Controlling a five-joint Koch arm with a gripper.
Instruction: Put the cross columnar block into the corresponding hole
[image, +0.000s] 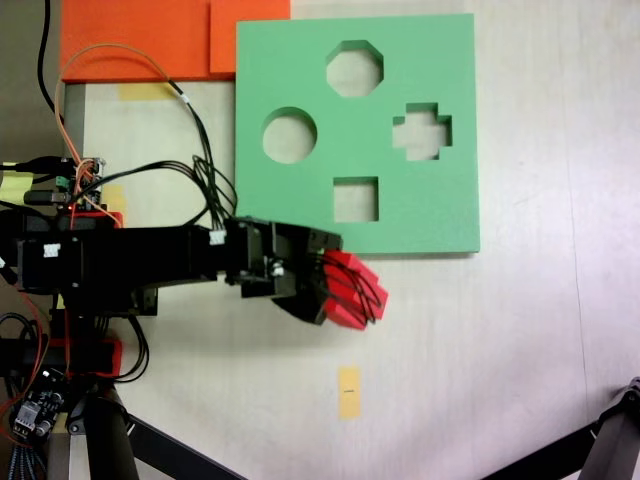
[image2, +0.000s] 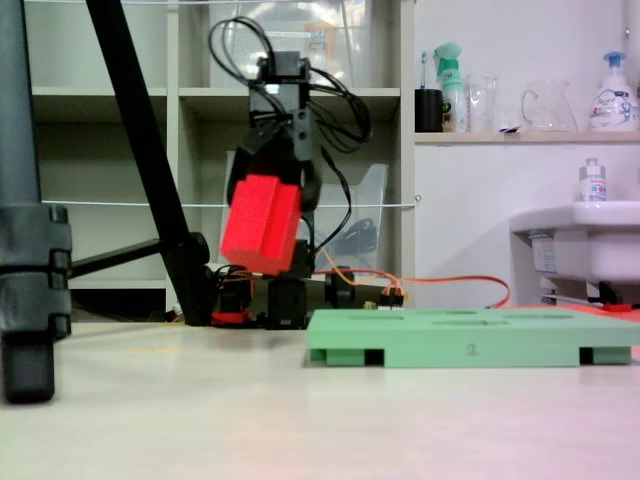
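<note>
A fixed view from table level puts a black tripod leg (image2: 25, 290) closest to me on the left, with bare pale table (image2: 300, 420) spreading out in front. Past that, the cross columnar block (image2: 260, 224) hangs in the air, tilted, clamped in the gripper (image2: 272, 235) whose jaws are closed on it from above and behind. It is well clear of the tabletop and sits to the left of the green foam board (image2: 470, 340), not over it. The board lies flat on the table. Behind the arm stand shelves (image2: 200, 100) and, to the right, a ledge with bottles (image2: 610, 95) and a white sink (image2: 585, 240).

From above, in a fixed view, the arm (image: 130, 258) reaches in from the left and the gripper (image: 345, 290) holds the block (image: 352, 290) just off the board's (image: 440, 60) lower edge, near the square cutout (image: 356, 199). The corresponding hole (image: 422, 131) lies farther up and to the right, empty, apart from the block. A small yellow tape strip (image: 348, 391) is stuck to the table (image: 500, 350) below the gripper, and an orange sheet (image: 140, 40) lies at the upper left.
</note>
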